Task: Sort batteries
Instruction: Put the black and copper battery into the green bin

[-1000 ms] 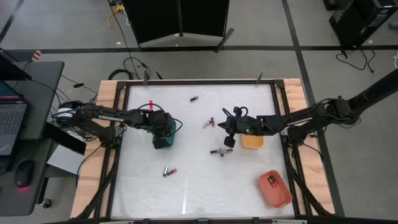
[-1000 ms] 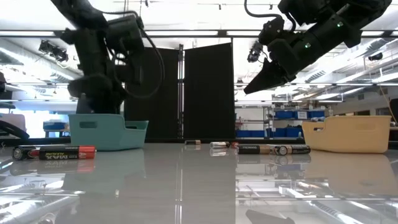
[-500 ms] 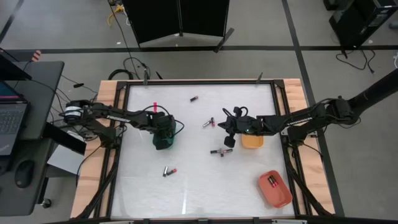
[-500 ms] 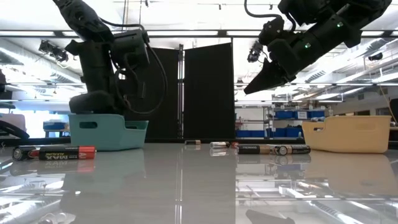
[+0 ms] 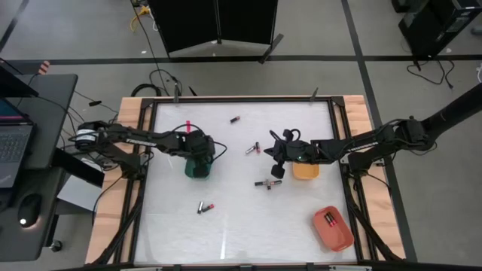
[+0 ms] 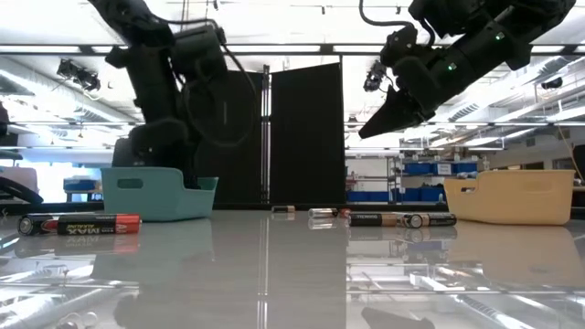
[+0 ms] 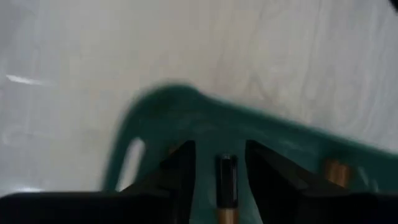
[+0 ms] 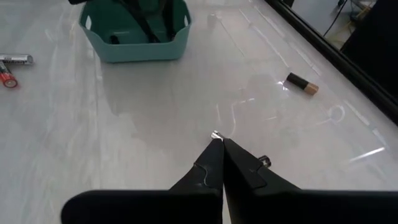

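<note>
Here your left gripper [image 7: 219, 177] is down inside the green tray [image 5: 199, 167], and its fingers [image 7: 180, 171] stand apart. Between them you see one battery [image 7: 226, 186] that lies in the tray with a gap on each side, so nothing is gripped. Another cell [image 7: 336, 171] shows farther along the tray's inside, but it is too blurred to say more.

Your right gripper [image 8: 219, 145] hangs above the table [image 5: 241, 226], well to the right of the green tray and just beside the yellow tray [image 5: 305, 171]. Its fingers are pressed together and hold nothing.

The other batteries lie around the green tray. A pair [image 5: 205, 206] rests in front of it, near the table's front half. Two lie to its right, toward the right gripper, and one more [image 5: 236, 119] sits behind them, close to the far edge. A few lie close together on the table under the right gripper. The orange tray [image 5: 334, 229] at the front right corner, far from the green tray, has two batteries [image 5: 328, 219] inside.
</note>
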You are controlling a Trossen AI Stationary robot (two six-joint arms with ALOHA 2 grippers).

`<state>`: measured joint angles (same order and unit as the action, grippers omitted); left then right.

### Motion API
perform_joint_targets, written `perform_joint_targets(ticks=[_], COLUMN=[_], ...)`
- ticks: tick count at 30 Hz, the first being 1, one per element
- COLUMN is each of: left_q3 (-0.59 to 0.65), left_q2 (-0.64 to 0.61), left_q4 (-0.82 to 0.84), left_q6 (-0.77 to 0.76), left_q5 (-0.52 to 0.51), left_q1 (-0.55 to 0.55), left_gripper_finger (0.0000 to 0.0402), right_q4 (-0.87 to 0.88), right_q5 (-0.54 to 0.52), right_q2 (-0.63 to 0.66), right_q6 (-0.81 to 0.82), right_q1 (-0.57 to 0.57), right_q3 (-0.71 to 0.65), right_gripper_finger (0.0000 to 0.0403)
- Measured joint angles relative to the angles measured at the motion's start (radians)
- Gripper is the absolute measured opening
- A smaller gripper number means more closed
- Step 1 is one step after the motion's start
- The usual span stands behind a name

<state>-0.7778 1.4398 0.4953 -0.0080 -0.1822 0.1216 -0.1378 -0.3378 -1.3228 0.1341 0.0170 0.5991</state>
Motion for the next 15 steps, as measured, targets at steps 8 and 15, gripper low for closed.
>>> perform_joint_targets(ticks=[8, 15], left_q3=[0.004, 0.149], left_q2=[-0.159, -0.323], left_q4=[-0.053, -0.348], left_q6=[-0.002, 0.025], left_q5=[-0.063, 0.055], left_q1=[-0.05, -0.111], left_gripper_finger=[0.0128, 0.0104], right_q4=[0.046, -0.03], right_q5=[0.003, 0.003], right_q2=[0.0, -0.001], right_q6=[-0.001, -0.043], right_q1=[-0.002, -0.003], right_q3=[0.0, -0.032], right_gripper_finger=[0.0025, 0.0008])
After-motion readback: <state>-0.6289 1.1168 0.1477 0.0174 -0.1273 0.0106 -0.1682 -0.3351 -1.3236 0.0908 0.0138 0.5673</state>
